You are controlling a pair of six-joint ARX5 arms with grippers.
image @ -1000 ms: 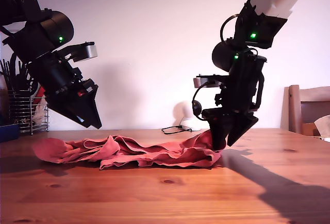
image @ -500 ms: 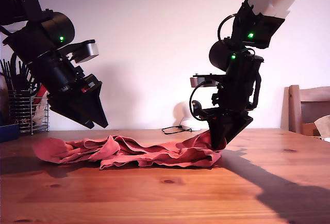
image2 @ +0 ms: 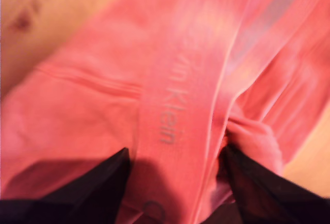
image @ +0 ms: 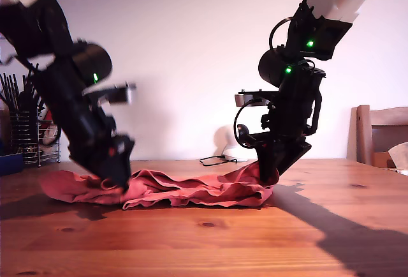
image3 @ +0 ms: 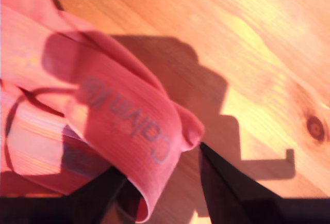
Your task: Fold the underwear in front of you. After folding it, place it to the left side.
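A coral-red underwear (image: 166,189) lies rumpled and stretched out along a wooden counter (image: 210,245), seen side-on in the exterior view. Two black robot arms reach down to it, one at each end.

Toward the exterior view's right, the second claw (image: 271,173) has its tips down on that end of the garment. In the second wrist view a loop of waistband (image3: 129,126) with printed lettering sits between the two dark fingers (image3: 227,182); the gap looks moderate, and whether they pinch the cloth cannot be told.

Toward the exterior view's left, the first claw (image: 116,181) is blurred with motion and low on the fabric. The first wrist view, also blurred, shows the waistband (image2: 180,105) lying between its parted fingers (image2: 98,182), which are not closed on it.

The step in hand appears to be taking hold of both ends before the first fold. Next, each claw likely needs to close firmly on the cloth, then lift together.

A wire utensil rack (image: 25,133) stands at the exterior view's far left, and a chair (image: 381,135) at its right.
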